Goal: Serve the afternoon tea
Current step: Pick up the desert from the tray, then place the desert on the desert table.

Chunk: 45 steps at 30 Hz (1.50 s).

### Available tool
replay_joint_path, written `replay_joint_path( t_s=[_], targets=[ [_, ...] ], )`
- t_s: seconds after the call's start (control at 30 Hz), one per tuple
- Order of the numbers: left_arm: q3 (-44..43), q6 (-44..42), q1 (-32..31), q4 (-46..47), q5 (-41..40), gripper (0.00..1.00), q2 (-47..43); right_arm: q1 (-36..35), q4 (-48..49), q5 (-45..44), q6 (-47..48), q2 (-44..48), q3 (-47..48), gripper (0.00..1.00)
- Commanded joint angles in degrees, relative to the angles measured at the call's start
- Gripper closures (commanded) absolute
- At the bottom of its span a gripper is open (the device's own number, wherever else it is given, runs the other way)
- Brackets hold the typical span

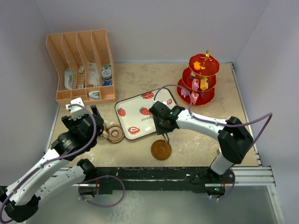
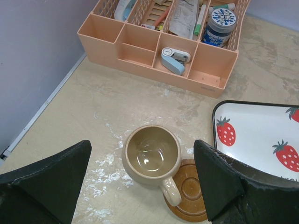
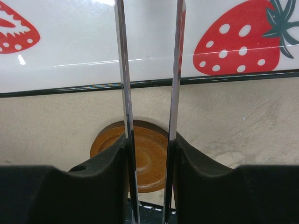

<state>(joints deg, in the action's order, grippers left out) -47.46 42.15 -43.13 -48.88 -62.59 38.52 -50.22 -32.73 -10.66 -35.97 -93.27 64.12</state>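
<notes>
A tan mug (image 2: pixel 152 156) stands upright and empty, its handle lying over the edge of a brown saucer (image 2: pixel 191 191). My left gripper (image 2: pixel 142 149) is open above it, one finger on each side, not touching. In the top view the mug (image 1: pixel 104 132) is partly hidden beside that saucer (image 1: pixel 115 134). My right gripper (image 1: pixel 161 122) is shut on metal tongs (image 3: pixel 122 70) over the near edge of the strawberry tray (image 3: pixel 93 46). The second saucer (image 1: pixel 160 150) lies bare below it and also shows in the right wrist view (image 3: pixel 140 154). The red three-tier stand (image 1: pixel 202 79) holds small cakes. No pink mug shows.
The peach divided rack (image 1: pixel 81 65) of small items stands at the back left and shows in the left wrist view (image 2: pixel 154 51). The white strawberry tray (image 1: pixel 145 114) lies mid-table, its corner in the left wrist view (image 2: pixel 252 126). Walls close in the table at the left, back and right.
</notes>
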Motion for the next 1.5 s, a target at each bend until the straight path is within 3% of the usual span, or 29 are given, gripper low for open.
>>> replay_joint_path(
  t_s=[0.0,0.6,0.73,0.87,1.07,1.47],
  targets=[
    [-1.39,-1.25,0.16,1.51,-0.29,0.12,0.0,-0.54,-1.13,-1.73,0.37,1.4,2.66,0.65],
    [-1.31,-1.37,0.07,1.65,-0.08,0.12,0.27,4.84,-5.53,1.34,2.05,15.37,7.14,0.69],
    [-1.29,-1.37,0.11,1.58,0.07,0.12,0.24,5.71,-9.57,0.71,2.88,18.59,11.78,0.7],
    [-1.4,-1.37,0.15,1.54,0.0,0.12,0.08,12.68,-14.58,-4.13,6.01,20.74,17.55,0.68],
    [-1.32,-1.35,0.12,1.67,0.18,0.12,-0.3,22.31,-16.29,-2.84,10.63,22.85,22.18,0.69],
    [-1.28,-1.37,0.14,1.63,0.36,0.12,-0.22,38.53,-15.25,4.29,16.28,24.0,21.53,0.69]
  ],
)
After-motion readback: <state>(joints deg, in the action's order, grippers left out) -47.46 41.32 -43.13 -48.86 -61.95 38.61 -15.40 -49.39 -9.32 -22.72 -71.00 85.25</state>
